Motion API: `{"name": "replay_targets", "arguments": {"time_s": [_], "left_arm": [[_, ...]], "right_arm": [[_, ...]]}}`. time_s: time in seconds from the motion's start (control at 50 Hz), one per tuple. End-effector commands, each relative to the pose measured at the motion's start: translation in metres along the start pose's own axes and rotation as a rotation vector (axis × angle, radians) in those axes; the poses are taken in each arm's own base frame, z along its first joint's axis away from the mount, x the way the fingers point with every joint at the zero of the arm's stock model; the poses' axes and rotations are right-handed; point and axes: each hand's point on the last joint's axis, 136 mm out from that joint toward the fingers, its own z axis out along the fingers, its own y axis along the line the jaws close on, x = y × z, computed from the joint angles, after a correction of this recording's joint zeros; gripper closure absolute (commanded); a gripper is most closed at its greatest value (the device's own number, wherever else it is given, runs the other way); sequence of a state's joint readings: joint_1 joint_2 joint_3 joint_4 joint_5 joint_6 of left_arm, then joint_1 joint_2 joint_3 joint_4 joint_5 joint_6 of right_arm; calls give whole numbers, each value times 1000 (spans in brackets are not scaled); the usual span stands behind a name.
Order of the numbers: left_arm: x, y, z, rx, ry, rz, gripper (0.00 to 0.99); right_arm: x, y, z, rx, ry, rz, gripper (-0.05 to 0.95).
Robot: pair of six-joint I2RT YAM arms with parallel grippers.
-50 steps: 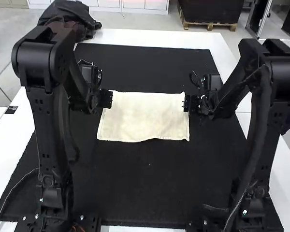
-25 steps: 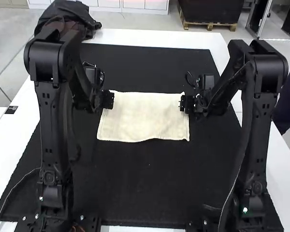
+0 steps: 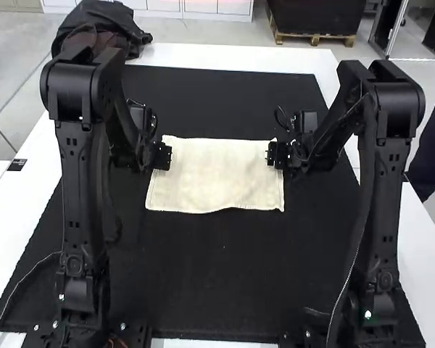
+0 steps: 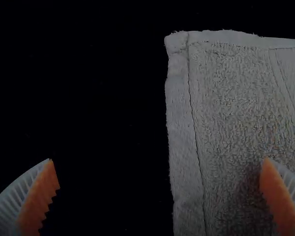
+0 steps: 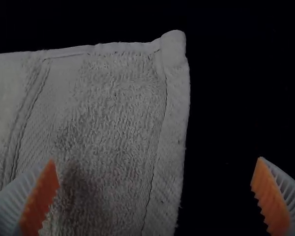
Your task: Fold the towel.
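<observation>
Beneath the towel (image 3: 217, 175), a black mat (image 3: 217, 275)

White tabletop (image 3: 232, 56), overlaid with one black mat (image 3: 225, 283); dark fabric heap (image 3: 105, 27), bunched, at the far left corner in the high view. Floor (image 3: 196, 33), smooth, pale grey, evenly lit; along its far side, a row of low white cabinet fronts (image 3: 217, 6). Further right, one large black container (image 3: 315, 16) on a wooden pallet (image 3: 313, 38), then a pale upright metal frame (image 3: 397, 30) with dark panels.

no readable text, labels or numbers
</observation>
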State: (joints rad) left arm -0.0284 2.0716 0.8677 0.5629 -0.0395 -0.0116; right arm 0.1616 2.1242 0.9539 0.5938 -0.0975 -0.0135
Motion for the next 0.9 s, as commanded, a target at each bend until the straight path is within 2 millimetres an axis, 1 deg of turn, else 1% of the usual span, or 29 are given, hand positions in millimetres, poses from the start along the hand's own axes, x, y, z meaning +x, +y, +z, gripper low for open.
{"name": "replay_targets", "arguments": {"time_s": [0.0,0.06,0.12,0.14,0.16,0.2,0.22,0.24,0.26,0.28,0.32,0.38,0.4,0.52,0.58,0.68,0.84,0.88], "left_arm": [[3,-5,4,13,13,19,46],[4,-6,4,14,19,22,87],[8,-6,4,15,31,32,152],[8,-6,4,15,34,35,185],[10,-6,5,16,39,40,220],[14,-6,5,17,49,51,325],[16,-6,6,16,55,59,390],[17,-6,6,17,58,65,461],[21,-6,6,16,68,70,520],[23,-6,6,16,75,72,630],[28,-5,7,11,87,71,761],[31,-5,7,10,93,72,956],[32,-6,7,10,94,73,972],[33,-6,8,11,88,79,969],[30,-6,8,11,71,80,969],[18,-5,7,8,39,77,969],[-7,-4,2,4,-27,69,969],[-10,-3,0,3,-33,66,969]], "right_arm": [[2,11,6,-28,15,-39,-7],[4,12,6,-28,26,-42,2],[8,11,6,-31,43,-41,105],[9,12,6,-35,47,-40,167],[10,12,6,-38,49,-42,251],[10,13,6,-45,49,-43,416],[10,15,5,-55,50,-43,539],[10,16,5,-61,50,-44,633],[10,17,5,-66,50,-46,698],[10,18,5,-69,49,-47,802],[9,18,4,-73,47,-52,925],[11,19,4,-82,52,-52,920],[10,19,4,-82,52,-51,920],[12,20,3,-90,58,-49,920],[9,19,2,-89,52,-45,921],[1,17,-1,-86,34,-36,923],[-18,18,-10,-86,-9,-25,923],[-22,18,-12,-85,-18,-24,923]]}}
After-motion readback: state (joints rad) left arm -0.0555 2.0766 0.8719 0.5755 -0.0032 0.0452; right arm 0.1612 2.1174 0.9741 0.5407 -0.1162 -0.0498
